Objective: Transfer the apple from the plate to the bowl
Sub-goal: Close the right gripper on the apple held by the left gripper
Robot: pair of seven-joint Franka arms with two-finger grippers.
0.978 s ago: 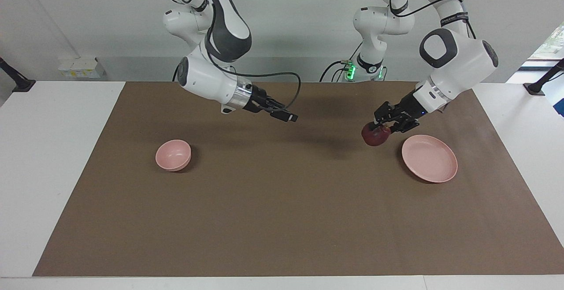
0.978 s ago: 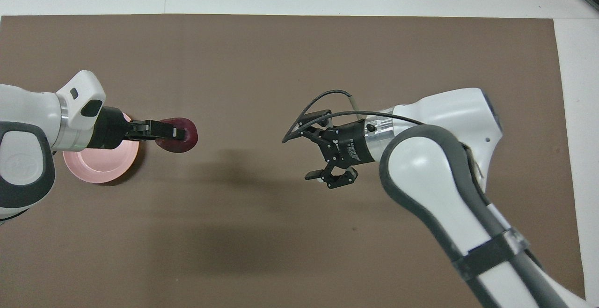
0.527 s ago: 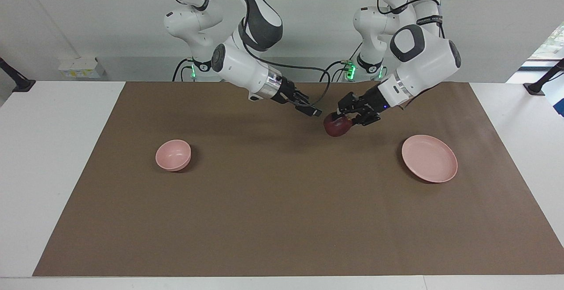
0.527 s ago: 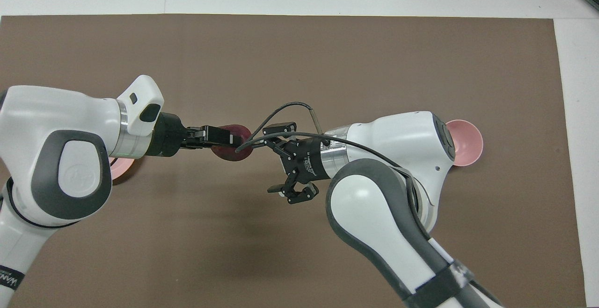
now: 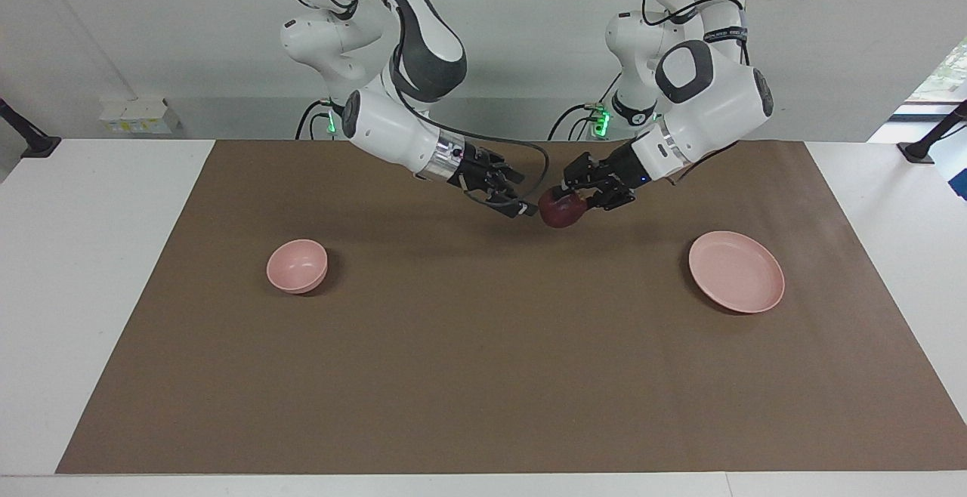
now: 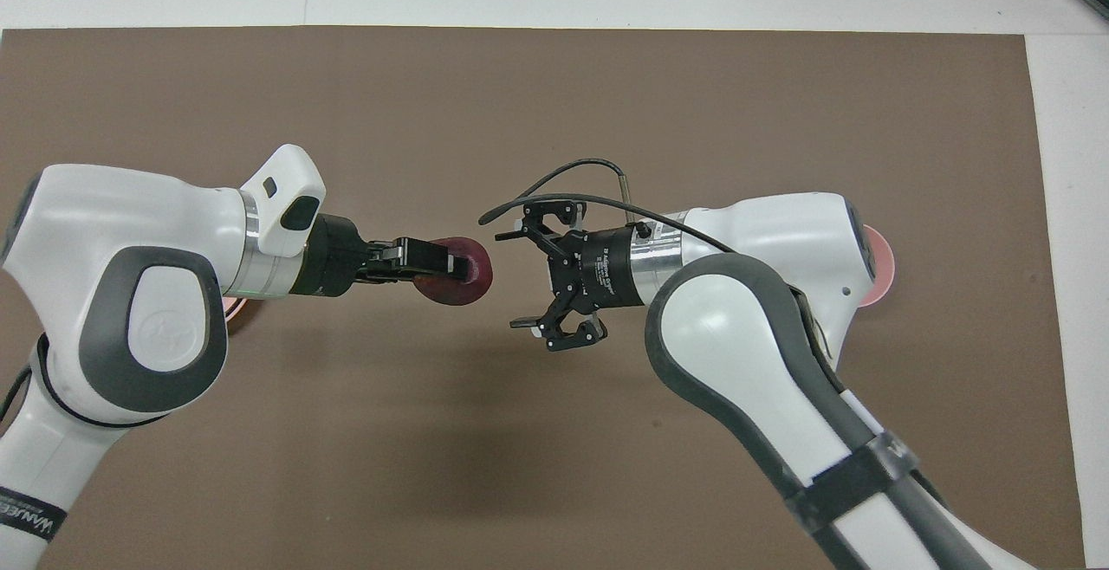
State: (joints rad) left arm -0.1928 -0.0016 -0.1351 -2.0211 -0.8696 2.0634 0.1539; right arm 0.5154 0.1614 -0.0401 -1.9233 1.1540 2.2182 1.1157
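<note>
My left gripper (image 5: 565,201) is shut on the dark red apple (image 5: 561,212) and holds it in the air over the middle of the brown mat, on the part close to the robots. In the overhead view the left gripper (image 6: 452,265) grips the apple (image 6: 475,274) from the side. My right gripper (image 5: 521,193) is open and faces the apple, with its fingertips just short of it; it also shows in the overhead view (image 6: 513,280). The pink plate (image 5: 736,270) lies empty toward the left arm's end. The pink bowl (image 5: 297,265) stands empty toward the right arm's end.
The brown mat (image 5: 483,376) covers most of the white table. In the overhead view the left arm hides nearly all of the plate (image 6: 236,308) and the right arm hides most of the bowl (image 6: 877,265).
My left gripper has carried the apple from beside the plate to over the middle of the mat. My right gripper has swung round to face the apple, open.
</note>
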